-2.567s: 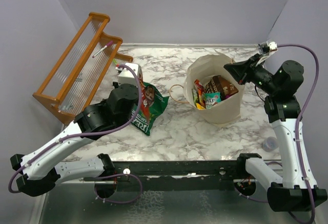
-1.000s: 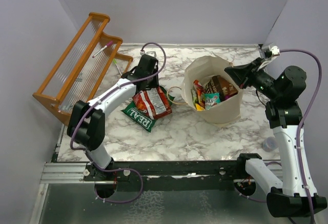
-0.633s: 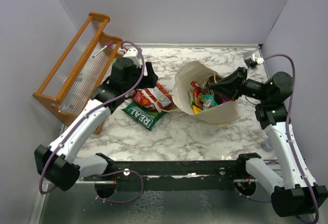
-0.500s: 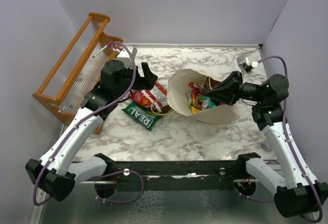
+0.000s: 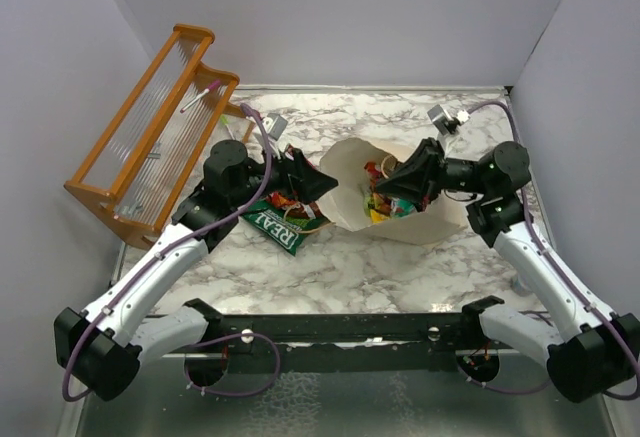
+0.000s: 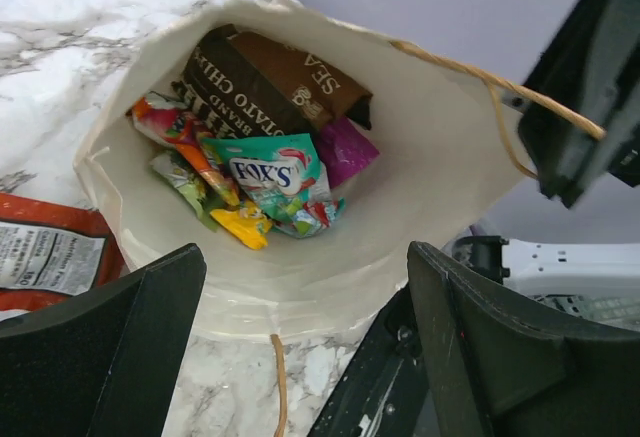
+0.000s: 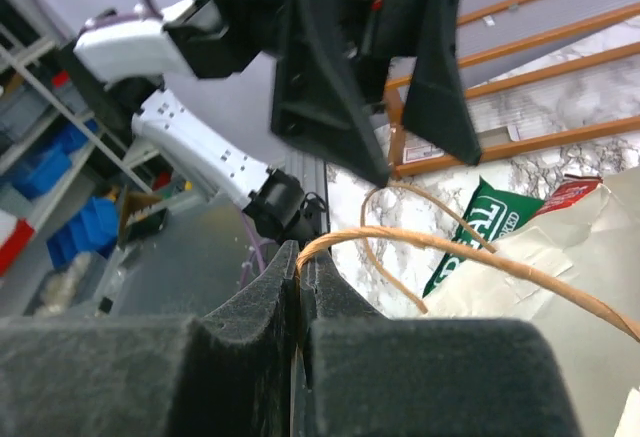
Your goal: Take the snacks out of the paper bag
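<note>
Both arms have closed in on the bag since half a second ago: the left gripper [image 5: 322,185] has swung from over the packets on the table to the bag's mouth, and the right gripper [image 5: 384,187] has pulled leftward, so the paper bag [image 5: 440,225] leans further over with its opening turned toward the left of the overhead view.

At the centre of that view the left gripper sits at the bag's left rim with its jaws spread wide and nothing between them. In the left wrist view its two fingers [image 6: 110,357] fill the lower corners and the bag's open mouth lies between them.

The right gripper's fingers are pressed together on a thin cord handle [image 7: 450,247], which runs from the pinch toward the lower right of the right wrist view. That cord is drawn taut from the bag's rim in the left wrist view.

Snacks [image 6: 262,167] still lie inside the bag: a brown packet [image 6: 270,77] at the top, a magenta packet [image 6: 345,152] to its lower right, a teal packet [image 6: 265,172] in the middle and a small yellow packet [image 6: 245,225] below it.

Left of the bag, on the marble table [image 5: 380,267], the green bag [image 5: 270,225] lies flat with a red-orange packet [image 5: 285,200] resting on it. An orange wooden rack [image 5: 150,137] stands at the upper left.
</note>
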Controlling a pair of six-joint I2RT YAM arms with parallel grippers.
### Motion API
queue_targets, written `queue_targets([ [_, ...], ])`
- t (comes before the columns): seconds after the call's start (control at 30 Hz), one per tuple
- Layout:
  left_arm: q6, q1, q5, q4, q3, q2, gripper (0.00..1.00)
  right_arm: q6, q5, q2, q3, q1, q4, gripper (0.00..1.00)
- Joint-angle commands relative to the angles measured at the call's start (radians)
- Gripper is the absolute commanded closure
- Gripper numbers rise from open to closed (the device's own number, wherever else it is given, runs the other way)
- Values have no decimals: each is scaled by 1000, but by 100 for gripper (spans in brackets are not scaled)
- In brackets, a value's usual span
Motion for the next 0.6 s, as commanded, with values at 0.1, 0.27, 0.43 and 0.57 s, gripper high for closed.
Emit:
queue_targets([
  [0.1, -22, -25, 38, 89, -63, -85, 15, 219, 203, 139, -13, 55, 189, 98],
  [0.27, 36, -25, 7, 5, -80, -129, 14, 204, 245, 226, 53, 147, 156, 98],
  [0.43, 87, -25, -62, -56, -95, -171, 14, 165, 297, 280, 112, 235, 117, 98],
  [0.57, 102, -25, -126, -105, -115, -195, 14, 159, 284, 319, 137, 267, 115, 98],
])
